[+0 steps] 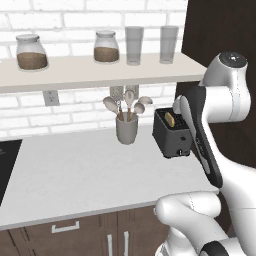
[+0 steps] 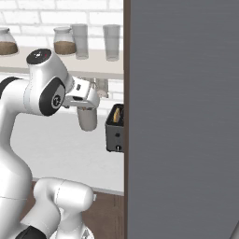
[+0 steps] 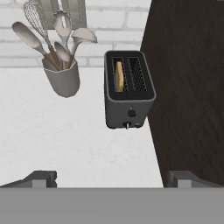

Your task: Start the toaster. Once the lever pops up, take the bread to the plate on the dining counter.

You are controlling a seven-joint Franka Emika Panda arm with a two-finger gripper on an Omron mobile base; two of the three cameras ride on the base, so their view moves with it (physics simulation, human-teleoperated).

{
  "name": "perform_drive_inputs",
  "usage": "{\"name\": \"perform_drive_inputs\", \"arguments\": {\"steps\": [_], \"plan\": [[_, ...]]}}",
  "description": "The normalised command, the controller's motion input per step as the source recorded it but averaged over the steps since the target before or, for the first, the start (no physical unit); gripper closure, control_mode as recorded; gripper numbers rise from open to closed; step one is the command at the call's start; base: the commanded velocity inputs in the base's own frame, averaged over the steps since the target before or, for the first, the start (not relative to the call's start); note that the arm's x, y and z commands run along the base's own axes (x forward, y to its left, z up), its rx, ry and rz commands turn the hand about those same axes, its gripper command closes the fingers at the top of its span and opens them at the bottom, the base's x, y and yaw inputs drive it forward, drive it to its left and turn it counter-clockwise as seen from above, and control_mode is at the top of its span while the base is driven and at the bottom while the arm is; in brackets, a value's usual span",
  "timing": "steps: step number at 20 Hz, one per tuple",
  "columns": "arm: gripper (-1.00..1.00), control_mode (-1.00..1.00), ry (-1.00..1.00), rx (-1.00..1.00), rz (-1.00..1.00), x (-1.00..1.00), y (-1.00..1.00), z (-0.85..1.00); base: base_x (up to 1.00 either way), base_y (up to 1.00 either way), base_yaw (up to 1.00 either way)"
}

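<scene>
The black two-slot toaster [image 1: 170, 134] [image 2: 114, 131] [image 3: 127, 89] stands on the white worktop, close against a dark cabinet side. The golden bread [image 1: 171, 119] [image 2: 116, 114] [image 3: 118, 76] stands in its left slot in the hand view. The narrow end face, with a knob and a small pale tab [image 3: 127, 125] low down, points towards my hand. My gripper [image 3: 113, 179] hangs above and short of that end face. It is open wide, with nothing between its fingertips [image 3: 41, 178]. The plate and the dining counter are out of view.
A grey crock of utensils [image 1: 127, 129] [image 3: 64, 78] stands left of the toaster. The tall dark cabinet [image 3: 188, 87] [image 2: 182, 116] walls off the right. A shelf [image 1: 100, 70] with jars and glasses runs overhead. A black cooktop [image 1: 7, 165] lies far left.
</scene>
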Motion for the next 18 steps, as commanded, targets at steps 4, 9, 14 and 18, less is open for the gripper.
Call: {"name": "perform_drive_inputs", "arguments": {"steps": [4, 9, 14, 18], "plan": [[-1.0, -1.0, 0.0, 0.0, 0.0, 0.0, 0.0, 0.0, 0.0, 0.0, 0.0], [-1.0, -1.0, 0.0, 0.0, 0.0, 0.0, 0.0, 0.0, 0.0, 0.0, 0.0], [-1.0, -1.0, 0.0, 0.0, 0.0, 0.0, 0.0, 0.0, 0.0, 0.0, 0.0], [-1.0, -1.0, 0.0, 0.0, 0.0, -0.12, -0.08, -0.09, 0.0, 0.0, 0.0]]}}
